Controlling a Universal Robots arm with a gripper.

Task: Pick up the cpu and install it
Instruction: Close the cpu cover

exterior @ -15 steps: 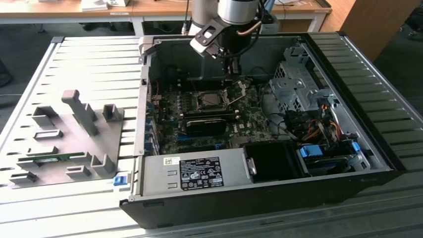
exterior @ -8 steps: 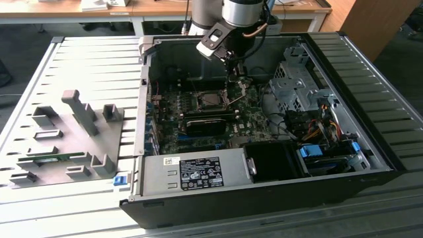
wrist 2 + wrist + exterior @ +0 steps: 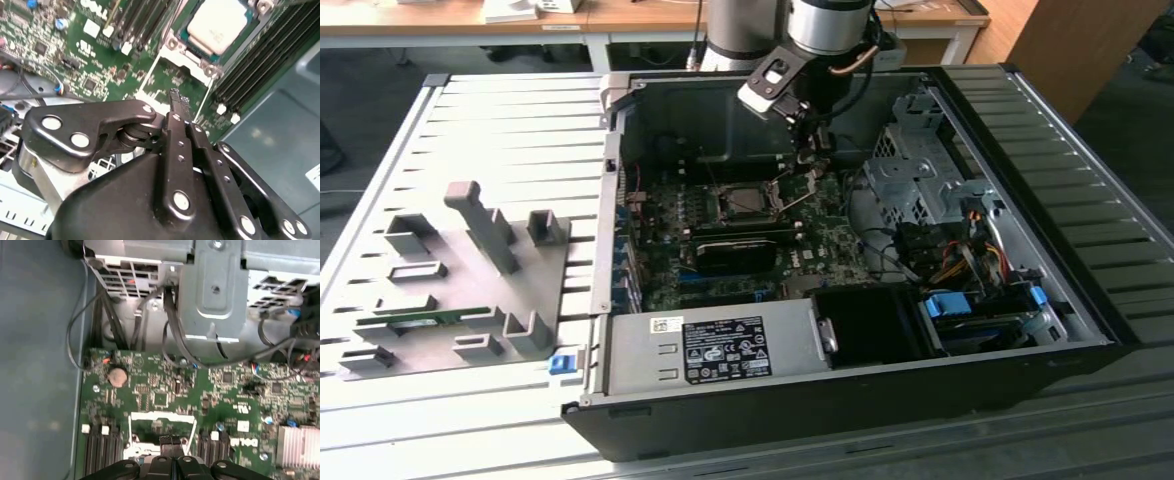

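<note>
Scanning the exterior view from its left: a grey fixture plate (image 3: 400, 300) on the slatted table (image 3: 494, 110). Upright grey blocks stand on the plate, and a green memory stick (image 3: 420, 319) lies flat among them. Next comes the open computer case (image 3: 854, 400), with the power supply (image 3: 714, 350) along its near wall and the green motherboard (image 3: 720, 275) on its floor. The socket (image 3: 740, 203) sits mid-board. Just to the exterior view's right of the socket hangs my gripper (image 3: 809, 170), pointing down, close over the board. Further right is a metal drive cage (image 3: 914, 165), then a bundle of coloured cables (image 3: 961, 255).

Second wrist view: the cpu (image 3: 217, 25) lies flat inside the socket, pale metal top up, apart from my fingers (image 3: 172, 132). Both wrist views show the fingers clenched against each other with nothing between them. The tips are at the socket's opened metal frame, between its arms; I cannot tell whether they touch it.
</note>
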